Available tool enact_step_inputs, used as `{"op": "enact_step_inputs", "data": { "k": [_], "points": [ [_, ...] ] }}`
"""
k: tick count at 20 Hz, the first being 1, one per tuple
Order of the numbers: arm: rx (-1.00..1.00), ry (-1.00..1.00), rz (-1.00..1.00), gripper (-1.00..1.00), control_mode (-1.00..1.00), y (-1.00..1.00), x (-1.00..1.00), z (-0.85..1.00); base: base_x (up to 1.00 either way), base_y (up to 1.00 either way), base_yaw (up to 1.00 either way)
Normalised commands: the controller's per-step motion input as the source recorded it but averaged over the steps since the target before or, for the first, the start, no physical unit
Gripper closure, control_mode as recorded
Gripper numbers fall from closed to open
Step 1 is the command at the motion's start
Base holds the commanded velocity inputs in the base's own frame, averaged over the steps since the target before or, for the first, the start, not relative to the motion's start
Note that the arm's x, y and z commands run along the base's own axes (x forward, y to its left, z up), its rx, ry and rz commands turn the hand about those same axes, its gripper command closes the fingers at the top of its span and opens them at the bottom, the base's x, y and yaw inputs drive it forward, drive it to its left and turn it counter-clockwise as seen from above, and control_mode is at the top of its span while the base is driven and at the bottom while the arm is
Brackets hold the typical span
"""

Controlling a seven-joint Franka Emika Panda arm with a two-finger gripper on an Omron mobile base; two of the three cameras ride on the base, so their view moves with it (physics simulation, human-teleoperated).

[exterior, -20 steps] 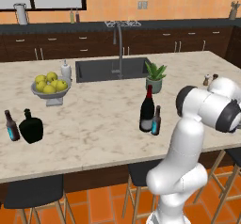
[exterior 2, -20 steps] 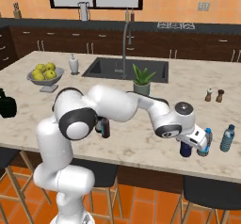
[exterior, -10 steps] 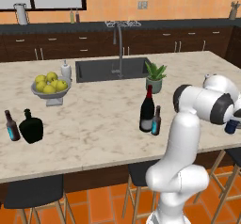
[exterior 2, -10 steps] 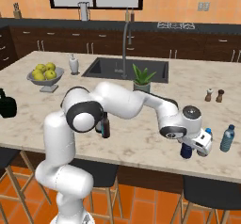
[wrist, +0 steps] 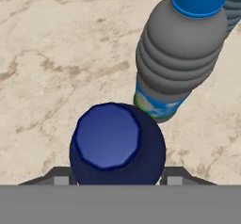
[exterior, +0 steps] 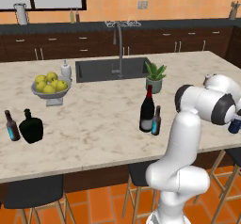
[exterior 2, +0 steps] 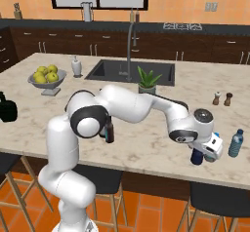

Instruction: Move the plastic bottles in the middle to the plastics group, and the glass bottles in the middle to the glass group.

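The small dark blue plastic bottle (wrist: 116, 145) is sitting low in the centre of the hand view, seen from above, its rounded blue cap facing the camera. In the right base view the same bottle (exterior 2: 196, 156) is standing upright on the desk (exterior 2: 146, 104) at the lower right of the frame, near the desk's front edge, and the tool (exterior 2: 211, 150) is sitting right around its upper part. In the left base view it (exterior: 234, 125) is peeking out at the far right edge, behind the arm's elbow. The dark finger tips (wrist: 60, 177) are lying on either side of the bottle's shoulders; whether they are pressing it or standing just off it cannot be told.

Just beside it, toward the upper right of the hand view, a grey ribbed water bottle (wrist: 181, 53) with a bright blue cap and a green and blue label band is standing; whether the two are touching cannot be told. In the right base view this water bottle (exterior 2: 235, 144) is standing just behind the tool, mostly hidden.

At the middle of the left base view, the tall wine bottle (exterior: 147, 110) and the slim brown beer bottle (exterior: 156, 121) are standing side by side. Well apart, at the left edge, another beer bottle (exterior: 11, 126) and the squat black flask (exterior: 31, 127) are standing together, near the bowl of yellow fruit (exterior: 50, 86)
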Motion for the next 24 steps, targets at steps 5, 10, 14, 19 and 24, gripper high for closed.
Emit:
{"op": "enact_step_inputs", "data": {
  "k": [5,10,14,19,24],
  "points": [
    [-0.04,-0.01,0.00,-1.00,-1.00,0.11,0.00,0.11,0.00,0.00,0.00],
    [-0.08,-0.01,0.00,-1.00,-1.00,0.30,-0.08,0.55,0.00,0.00,0.00],
    [-0.13,0.00,0.01,-1.00,-1.00,0.55,-0.10,0.69,0.00,0.00,0.00],
    [-0.12,-0.02,0.00,-1.00,-1.00,0.90,-0.08,0.29,0.00,0.00,0.00],
    [-0.02,-0.18,0.03,-1.00,-1.00,0.99,-0.29,-0.11,0.00,0.00,0.00]
  ]
}}
